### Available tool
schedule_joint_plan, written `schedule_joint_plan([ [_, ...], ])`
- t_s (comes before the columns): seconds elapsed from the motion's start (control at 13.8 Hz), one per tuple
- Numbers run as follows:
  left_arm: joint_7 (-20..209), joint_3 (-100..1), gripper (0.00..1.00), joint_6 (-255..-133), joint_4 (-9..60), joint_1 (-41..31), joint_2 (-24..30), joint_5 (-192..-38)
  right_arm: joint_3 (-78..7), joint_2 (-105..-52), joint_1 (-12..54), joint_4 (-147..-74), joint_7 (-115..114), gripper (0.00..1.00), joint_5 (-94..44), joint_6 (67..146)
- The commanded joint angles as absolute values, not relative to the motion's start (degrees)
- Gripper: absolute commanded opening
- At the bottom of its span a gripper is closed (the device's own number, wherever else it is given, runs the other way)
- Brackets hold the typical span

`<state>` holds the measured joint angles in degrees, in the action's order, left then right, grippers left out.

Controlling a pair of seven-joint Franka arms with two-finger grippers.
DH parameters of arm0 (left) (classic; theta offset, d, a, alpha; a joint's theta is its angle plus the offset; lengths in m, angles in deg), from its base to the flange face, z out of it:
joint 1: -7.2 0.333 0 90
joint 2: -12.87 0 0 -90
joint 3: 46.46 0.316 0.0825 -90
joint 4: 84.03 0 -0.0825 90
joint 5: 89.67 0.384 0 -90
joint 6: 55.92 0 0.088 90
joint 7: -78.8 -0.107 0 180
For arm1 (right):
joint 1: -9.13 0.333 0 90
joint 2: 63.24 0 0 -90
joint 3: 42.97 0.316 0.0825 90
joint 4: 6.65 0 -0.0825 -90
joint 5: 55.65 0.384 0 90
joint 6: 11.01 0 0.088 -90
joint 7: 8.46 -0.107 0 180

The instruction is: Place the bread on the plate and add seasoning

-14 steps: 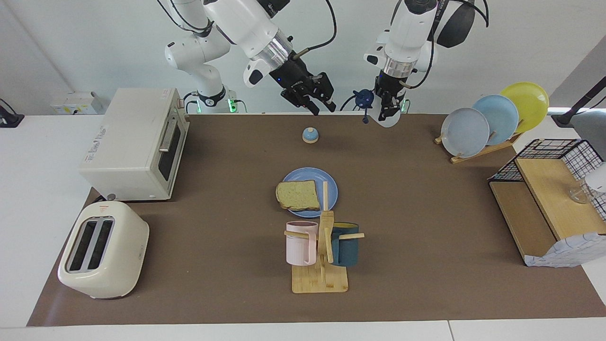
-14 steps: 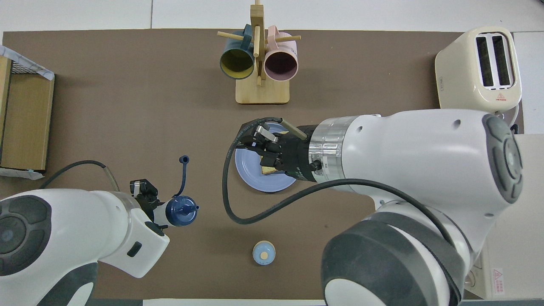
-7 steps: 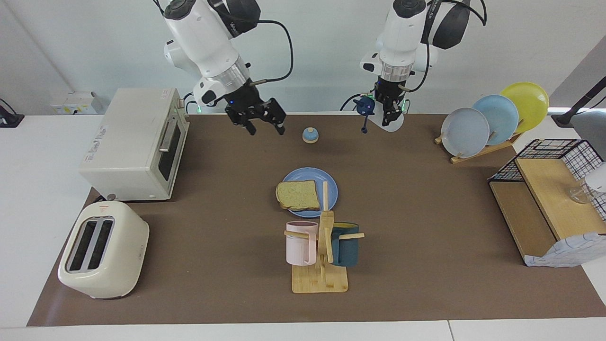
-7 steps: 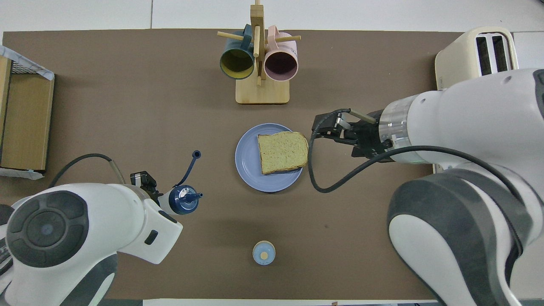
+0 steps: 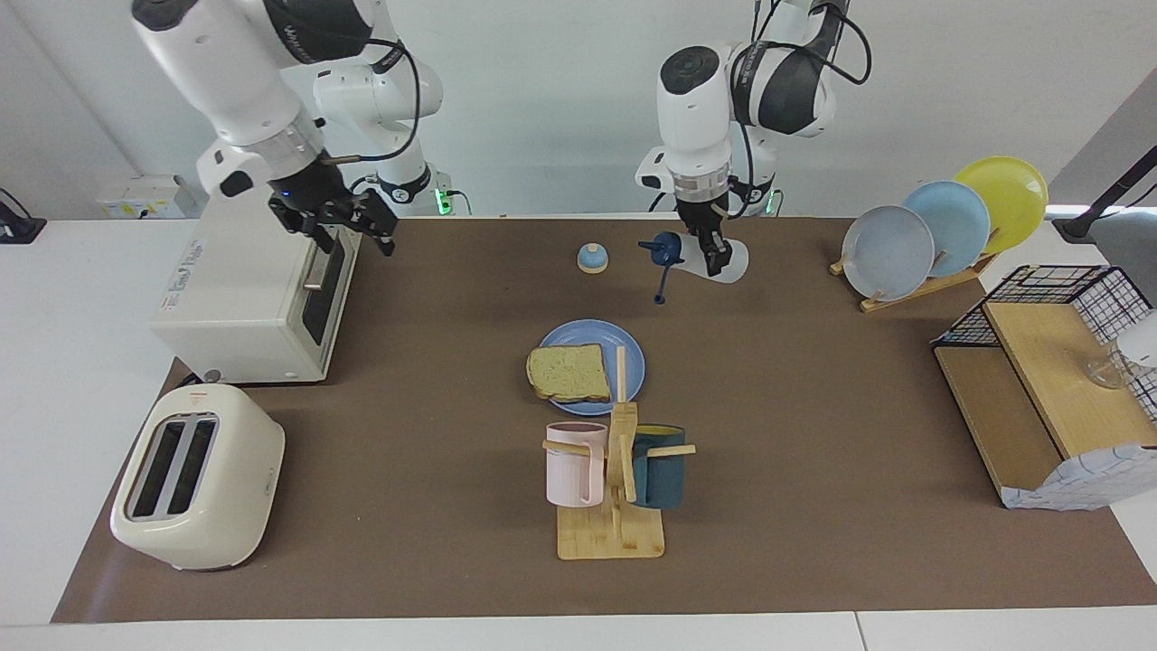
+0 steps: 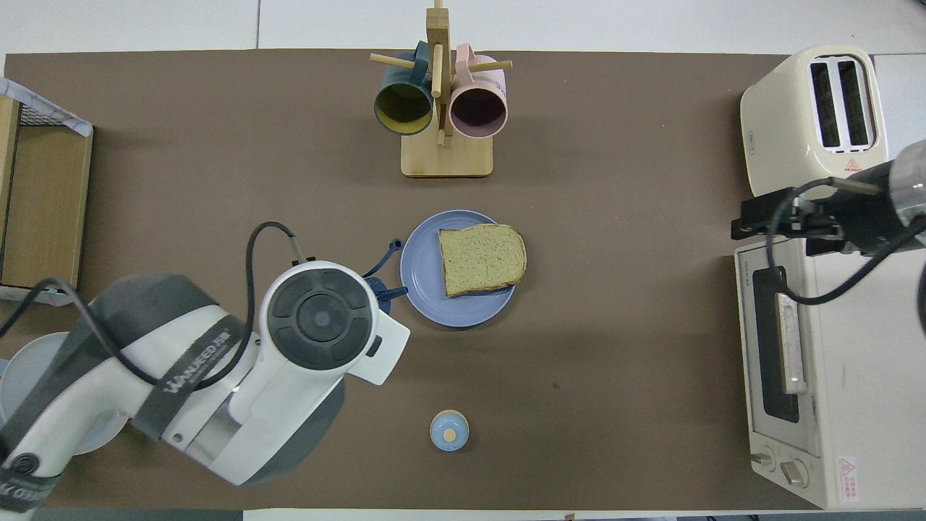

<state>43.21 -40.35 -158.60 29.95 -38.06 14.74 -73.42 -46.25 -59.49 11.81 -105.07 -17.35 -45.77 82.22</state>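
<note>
On the blue plate [image 5: 633, 357] at mid-worktop, the bread [image 5: 569, 372] lies flat, one edge overhanging the rim toward my right arm's end. My right hand [image 5: 348, 231], over the plate a second ago, has withdrawn and now hangs above the toaster oven [image 5: 253, 280], fingers spread wide and empty; I judge the first step complete. My left hand [image 5: 714, 258], which was holding back near my base, has advanced and is clamped shut on the seasoning bottle [image 5: 728, 262], which is tipped sideways in the air, navy cap [image 5: 667, 249] pointing toward the plate and its tethered lid dangling below. It is over bare worktop, not yet above the bread, so seasoning remains to be done. A small bell [image 5: 592, 259] stands beside the bottle's path, nearer to me than the plate. The mug rack [image 5: 619, 470], with pink and dark mugs, stands just beside the plate, farther from me; its upright post could catch a reach that overshoots. Toaster [image 5: 194, 475], plate rack [image 5: 940, 226] and wire shelf [image 5: 1048, 380] lie well apart.
</note>
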Motion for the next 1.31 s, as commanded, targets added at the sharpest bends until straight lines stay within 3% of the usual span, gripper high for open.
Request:
schedule_joint_plan([
  [0.0, 47.1, -40.4, 0.0, -154.0, 22.7, -41.2, 6.3, -69.7, -46.8, -60.8, 11.3, -104.2, -11.7, 1.0, -50.1, 83.2],
  [0.44, 51.7, -40.2, 0.0, -143.6, 9.9, -46.4, -10.5, -63.4, -41.9, -63.8, 5.3, -98.9, -10.7, 1.0, -52.0, 83.1],
  [1.23, 51.8, -40.0, 0.0, -133.2, 10.5, -49.1, -10.8, -50.3, -40.1, -63.0, 5.9, -97.0, -10.5, 1.0, -52.2, 75.7],
])
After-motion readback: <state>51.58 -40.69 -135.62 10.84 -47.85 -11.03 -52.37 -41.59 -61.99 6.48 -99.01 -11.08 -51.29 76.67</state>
